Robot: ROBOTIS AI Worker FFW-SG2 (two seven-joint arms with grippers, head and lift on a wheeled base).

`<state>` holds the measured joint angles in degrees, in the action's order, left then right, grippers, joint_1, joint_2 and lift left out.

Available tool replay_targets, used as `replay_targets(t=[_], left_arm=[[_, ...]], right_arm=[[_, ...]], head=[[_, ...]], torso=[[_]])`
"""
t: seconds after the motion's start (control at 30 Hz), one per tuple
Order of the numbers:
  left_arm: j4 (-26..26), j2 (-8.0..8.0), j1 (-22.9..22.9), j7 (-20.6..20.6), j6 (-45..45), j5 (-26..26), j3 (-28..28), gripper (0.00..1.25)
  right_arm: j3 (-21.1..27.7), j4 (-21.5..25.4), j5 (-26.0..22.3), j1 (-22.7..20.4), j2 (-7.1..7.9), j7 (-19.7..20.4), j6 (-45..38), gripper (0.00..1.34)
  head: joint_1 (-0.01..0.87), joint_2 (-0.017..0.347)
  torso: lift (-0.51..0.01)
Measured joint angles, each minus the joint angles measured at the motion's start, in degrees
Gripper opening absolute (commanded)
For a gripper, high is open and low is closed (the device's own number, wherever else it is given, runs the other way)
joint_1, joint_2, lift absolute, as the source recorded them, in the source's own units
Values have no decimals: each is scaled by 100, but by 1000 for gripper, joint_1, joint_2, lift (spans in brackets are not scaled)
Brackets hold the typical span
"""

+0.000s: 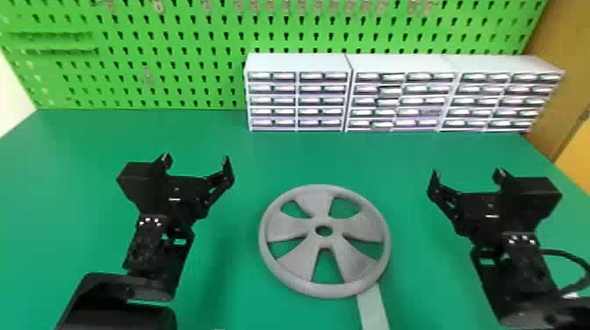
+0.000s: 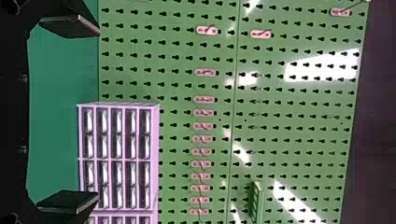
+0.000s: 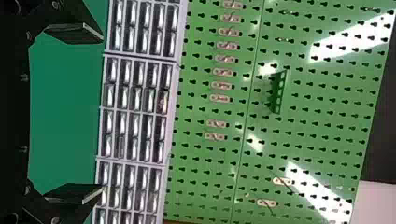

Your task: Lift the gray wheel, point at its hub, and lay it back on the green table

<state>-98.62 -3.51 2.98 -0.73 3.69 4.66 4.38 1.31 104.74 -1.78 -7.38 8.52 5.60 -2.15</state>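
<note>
The gray wheel [image 1: 298,259] lies flat on the green table [image 1: 228,281], between the two arms in the head view. Its hub [image 1: 324,224] is a raised ring around a small round hole. To the wheel's left, my left gripper [image 1: 196,163] stands open and apart from it. On the other side, at the right, my right gripper [image 1: 467,175] is also open, with nothing between its fingers. In the left wrist view the left gripper [image 2: 95,114] has its fingers wide apart. The right gripper [image 3: 100,114] shows the same wide gap in the right wrist view.
A light flat strip [image 1: 374,309] runs from under the wheel's near rim toward the front. White drawer cabinets [image 1: 298,98] line the table's back, center to right. Behind them rises a green pegboard [image 1: 175,52]. A cable [image 1: 581,263] loops beside the right arm.
</note>
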Motion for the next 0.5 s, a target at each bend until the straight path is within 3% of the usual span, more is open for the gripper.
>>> replay_targets(t=[0.5], left_arm=[[1,0,0,-7,0,-4,-35,1175]], right_arm=[[-19,-32,-50,33,0,0,8,1169]], head=[[692,48]], torso=[[-93]])
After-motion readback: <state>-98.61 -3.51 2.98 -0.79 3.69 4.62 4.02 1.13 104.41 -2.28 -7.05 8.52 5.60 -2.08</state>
